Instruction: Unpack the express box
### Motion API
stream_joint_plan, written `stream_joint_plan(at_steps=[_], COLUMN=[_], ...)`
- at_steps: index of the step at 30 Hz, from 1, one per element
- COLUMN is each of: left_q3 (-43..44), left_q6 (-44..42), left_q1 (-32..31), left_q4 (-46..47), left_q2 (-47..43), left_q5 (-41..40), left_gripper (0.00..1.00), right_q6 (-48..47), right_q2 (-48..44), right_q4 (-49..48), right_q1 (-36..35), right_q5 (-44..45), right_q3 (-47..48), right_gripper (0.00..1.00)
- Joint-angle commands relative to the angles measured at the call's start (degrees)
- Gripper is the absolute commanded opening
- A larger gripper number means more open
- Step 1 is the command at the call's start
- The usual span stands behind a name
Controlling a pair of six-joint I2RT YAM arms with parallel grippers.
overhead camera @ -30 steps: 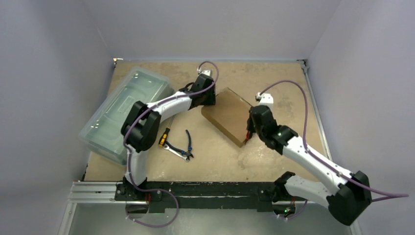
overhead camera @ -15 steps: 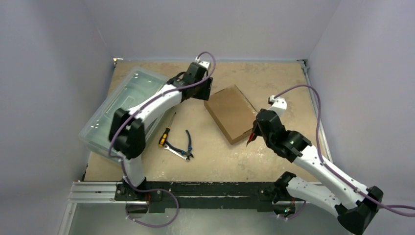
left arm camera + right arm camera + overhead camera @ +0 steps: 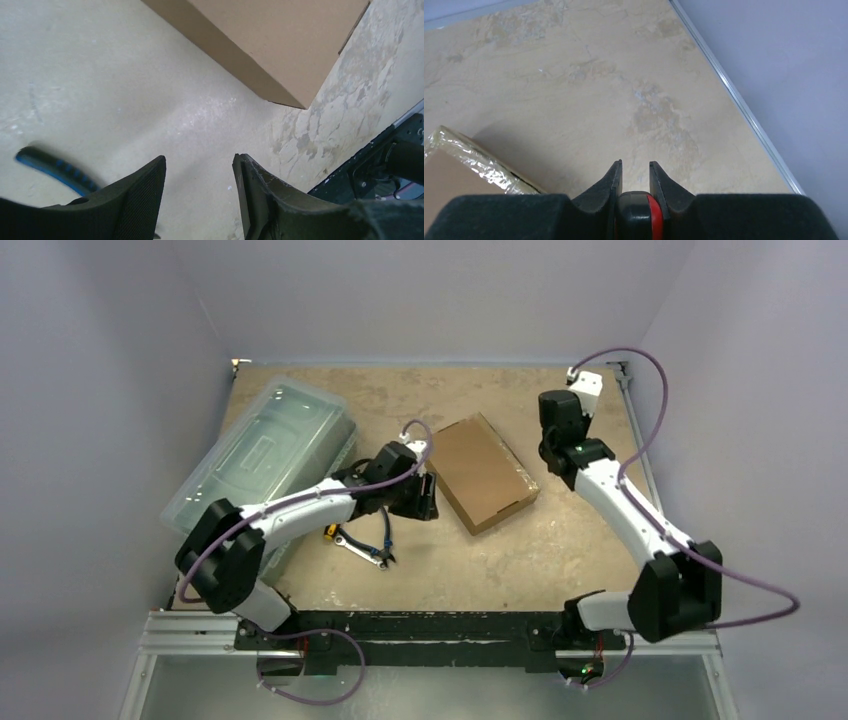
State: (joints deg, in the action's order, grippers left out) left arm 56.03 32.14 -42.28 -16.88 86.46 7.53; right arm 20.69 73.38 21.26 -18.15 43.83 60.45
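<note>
A lidded plastic bin point(image 3: 262, 455) sits at the left of the worktop point(image 3: 560, 540). The left gripper point(image 3: 199, 159), jaws apart and empty, hangs low beside the closed express box point(image 3: 484, 472) mid-worktop, probably to steady it. Right of the box, the right gripper point(image 3: 635, 165) has its jaws clamped on a red-and-black tool point(image 3: 640, 210), likely for slitting the tape point(image 3: 479, 162).

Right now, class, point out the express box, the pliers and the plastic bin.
express box point(image 3: 485, 472), top external view, middle of its brown top.
pliers point(image 3: 386, 532), top external view, a blue handle.
plastic bin point(image 3: 262, 445), top external view, middle of its lid.
</note>
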Motion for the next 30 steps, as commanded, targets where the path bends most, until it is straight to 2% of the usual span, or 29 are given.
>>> stream_joint_plan(at_steps=[1, 6, 9, 15, 20, 22, 25, 30], left_q3=[1.92, 7.67, 11.81, 22.05, 28.42, 30.53, 31.59, 28.39], left_q6=[1.45, -0.94, -3.15, -9.63, -11.56, -13.84, -17.18, -18.52], left_q1=[-3.96, -4.40, -4.40, -4.00, 1.00, 1.78, 2.42, 2.66], left_q4=[5.75, 1.35, -1.36, -8.63, -11.67, -13.34, -15.29, -20.73], left_q2=[5.45, 13.73, 17.13, 23.29, 28.53, 28.94, 27.67, 20.37], left_q5=[-0.88, -5.78, -8.52, -13.02, -12.43, -15.10, -19.25, -23.77], left_gripper=[0.52, 0.51, 0.51, 0.51, 0.52, 0.54, 0.58, 0.59], right_q6=[-8.84, -8.85, -9.17, -7.74, -4.05, -2.44, 0.80, 1.33], right_q2=[8.08, 15.97, 17.08, 14.73, 9.77, 6.76, 2.24, -4.60], right_q4=[-8.29, -0.49, 0.82, 1.04, 2.12, 3.48, 5.41, 6.06], right_q1=[2.14, 2.28, 2.29, 0.75, -4.24, -7.43, -7.95, -7.94], right_q5=[-3.57, -10.08, -11.82, -18.89, -23.48, -23.38, -22.31, -10.30], right_q3=[5.99, 12.26, 11.96, 8.27, 4.34, 3.06, 1.06, -0.45], right_gripper=[0.00, 0.00, 0.00, 0.00, 0.00, 0.00, 0.00, 0.00])
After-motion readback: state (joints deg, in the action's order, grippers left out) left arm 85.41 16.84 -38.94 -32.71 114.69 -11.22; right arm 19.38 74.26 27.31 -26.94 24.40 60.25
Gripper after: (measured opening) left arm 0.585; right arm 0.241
